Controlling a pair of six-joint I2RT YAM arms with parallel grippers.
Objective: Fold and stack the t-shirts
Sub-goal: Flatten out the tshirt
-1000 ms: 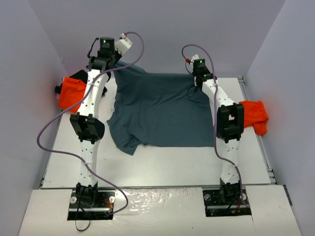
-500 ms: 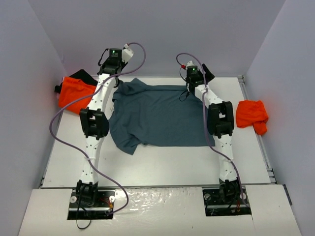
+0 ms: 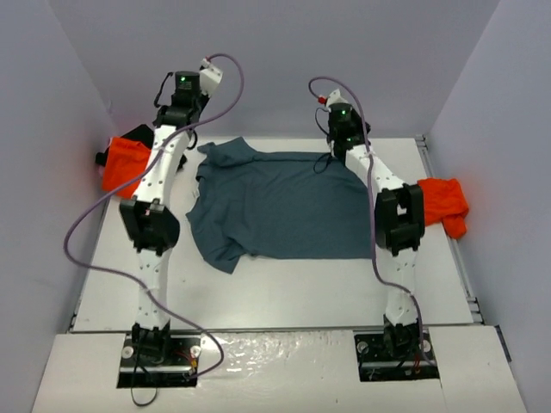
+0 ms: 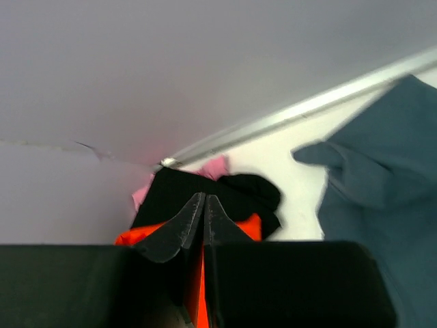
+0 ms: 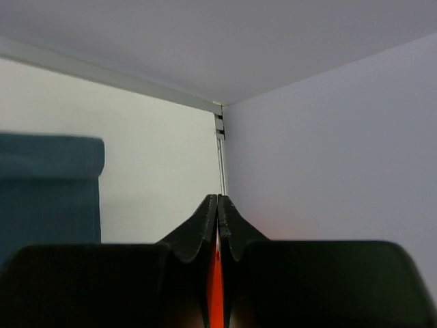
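Slate-blue t-shirt (image 3: 284, 202) spread out mid-table (image 3: 275, 284). First orange t-shirt (image 3: 123, 163) and black t-shirt (image 3: 138, 133) bunched at far left; second orange t-shirt (image 3: 443, 205) at right edge.

Left wrist: left gripper (image 4: 205, 201) clenched, empty; black t-shirt lies beyond the fingertips.

Right wrist: right gripper (image 5: 217, 203) clenched, empty; slate-blue t-shirt at left.

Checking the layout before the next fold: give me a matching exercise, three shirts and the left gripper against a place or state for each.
Things:
1. blue-grey shirt
2. black shirt
3. right orange shirt
4. left gripper

Matches:
A. shut
B. bunched at the right edge of the table
C. spread out mid-table
D. far left corner, beside the other orange shirt

Pairs: 1-C, 2-D, 3-B, 4-A
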